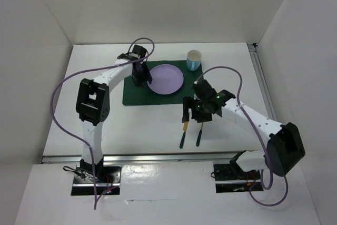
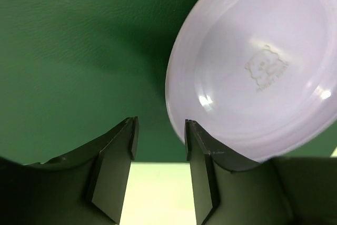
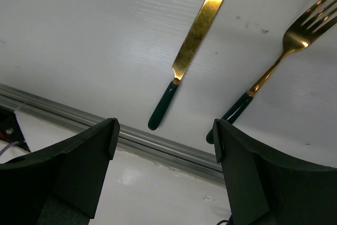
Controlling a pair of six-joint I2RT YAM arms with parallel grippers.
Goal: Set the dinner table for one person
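The white dinner table (image 1: 131, 130) holds a dark green placemat (image 1: 138, 96) with a lavender plate (image 1: 167, 79) lying on it. My left gripper (image 1: 142, 76) is open and empty at the plate's left rim; in the left wrist view (image 2: 160, 125) the plate (image 2: 253, 67) lies just beyond my right finger (image 2: 202, 167). My right gripper (image 1: 194, 112) is open and empty, hovering above a gold knife (image 1: 183, 133) and gold fork (image 1: 199, 134) with dark green handles. Both lie flat in the right wrist view, knife (image 3: 192, 51) left, fork (image 3: 279, 64) right, gripper (image 3: 166, 127) above their handles.
A white and light-blue cup (image 1: 194, 59) stands upright on the table at the placemat's far right corner. A grey metal rail (image 1: 158, 157) runs along the near table edge, also in the right wrist view (image 3: 158, 143). White walls enclose the table at the back and sides.
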